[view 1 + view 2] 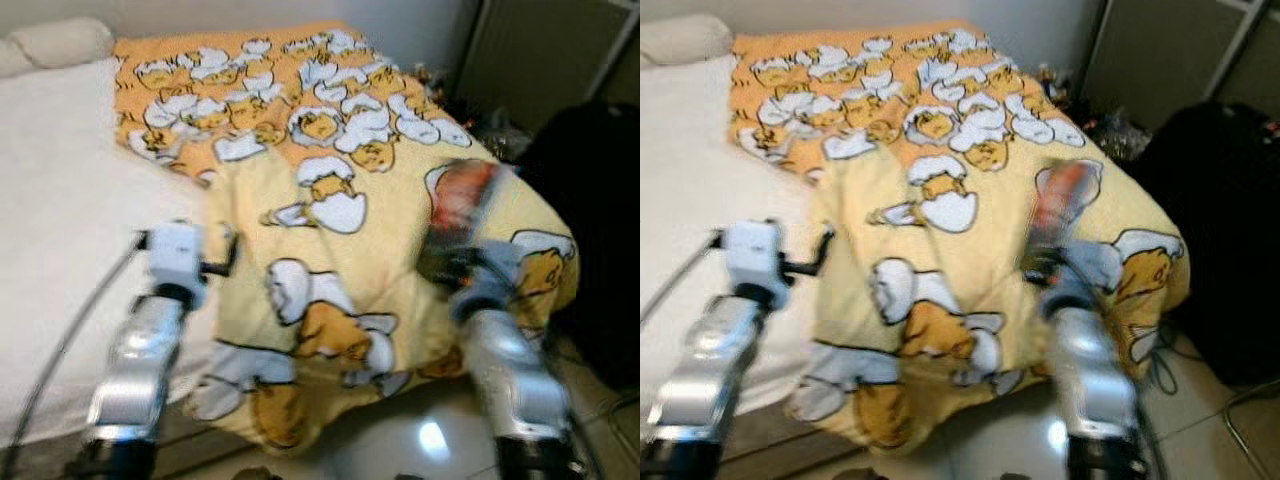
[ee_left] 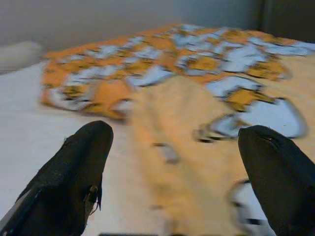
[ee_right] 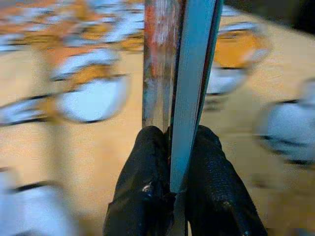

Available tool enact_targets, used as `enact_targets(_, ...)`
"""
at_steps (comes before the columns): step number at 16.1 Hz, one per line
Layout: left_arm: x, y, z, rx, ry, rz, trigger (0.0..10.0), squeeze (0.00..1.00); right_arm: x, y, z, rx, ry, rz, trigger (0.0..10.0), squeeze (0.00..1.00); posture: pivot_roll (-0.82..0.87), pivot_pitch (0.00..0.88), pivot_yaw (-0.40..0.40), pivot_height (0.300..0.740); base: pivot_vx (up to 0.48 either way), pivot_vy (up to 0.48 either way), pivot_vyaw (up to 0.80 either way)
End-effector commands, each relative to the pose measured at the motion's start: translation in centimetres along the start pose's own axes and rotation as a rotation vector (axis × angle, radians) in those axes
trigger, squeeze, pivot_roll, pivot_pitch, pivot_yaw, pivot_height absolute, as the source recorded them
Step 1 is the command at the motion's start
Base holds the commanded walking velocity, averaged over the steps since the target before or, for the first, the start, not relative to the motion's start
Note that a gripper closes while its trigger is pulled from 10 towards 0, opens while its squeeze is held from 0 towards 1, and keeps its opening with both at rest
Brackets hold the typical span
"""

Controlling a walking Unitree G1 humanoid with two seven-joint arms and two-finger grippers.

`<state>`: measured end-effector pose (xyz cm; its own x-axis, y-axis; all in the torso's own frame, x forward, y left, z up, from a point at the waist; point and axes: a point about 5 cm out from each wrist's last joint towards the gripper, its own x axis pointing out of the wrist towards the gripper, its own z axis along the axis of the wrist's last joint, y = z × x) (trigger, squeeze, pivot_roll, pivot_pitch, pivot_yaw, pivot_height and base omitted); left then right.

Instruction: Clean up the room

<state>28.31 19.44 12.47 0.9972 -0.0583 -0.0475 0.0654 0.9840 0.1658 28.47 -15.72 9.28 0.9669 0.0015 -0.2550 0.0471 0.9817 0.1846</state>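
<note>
The bed [image 1: 70, 200] carries everything here: its white sheet lies bare along the robot's left side, with a pillow [image 1: 60, 40] at the far left corner, while a yellow-and-orange blanket [image 1: 330, 200] printed with cartoon chicks in cracked eggshells covers the right side and spills over the near foot edge toward the tiled floor [image 1: 420, 440]. It lies rumpled and folded back on itself near the middle, so I judge it has not yet been straightened. Beyond the bed's right edge sits a dark bulky shape [image 1: 590, 200], too blurred to name, with small clutter [image 1: 490, 130] near the far right corner. The right gripper [image 3: 172, 162] is raised over the blanket near the near right corner, its fingers clamped on a thin book [image 3: 189, 73] held on edge and pointing away from the wrist, probably so it can be carried off the bed and put away. The book's cover shows red and orange in the head views, but motion blur leaves no title, brand or writing readable. The left gripper [image 2: 182, 157] hovers near the blanket's left edge, fingers spread wide and holding nothing, seemingly ready to take the fabric.
</note>
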Motion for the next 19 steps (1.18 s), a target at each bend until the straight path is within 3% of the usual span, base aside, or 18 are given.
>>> enact_targets(1, 0.3, -0.6, 0.4, -0.003, -0.012, -0.015, 10.0, 0.0, 0.2, -0.6, 1.4, -0.011, -0.067, -0.016, 10.0, 0.0, -0.01, 0.0, 0.023, 0.74, 0.0, 0.409, 0.0)
enact_targets(13, 0.5, -1.1, 0.2, -0.024, -0.009, -0.013, 10.0, 0.0, 0.9, -0.6, 1.8, -0.068, -0.081, -0.017, 10.0, 0.0, -0.02, 0.0, 0.019, 0.74, 0.0, 0.407, 0.0)
enact_targets(19, 0.4, -0.9, -0.1, -0.043, -0.003, 0.024, 10.0, 0.0, 0.9, 0.4, 2.9, -0.116, -0.137, 0.051, 10.0, 0.0, -0.01, 0.0, 0.006, 0.74, 0.0, 0.414, 0.0)
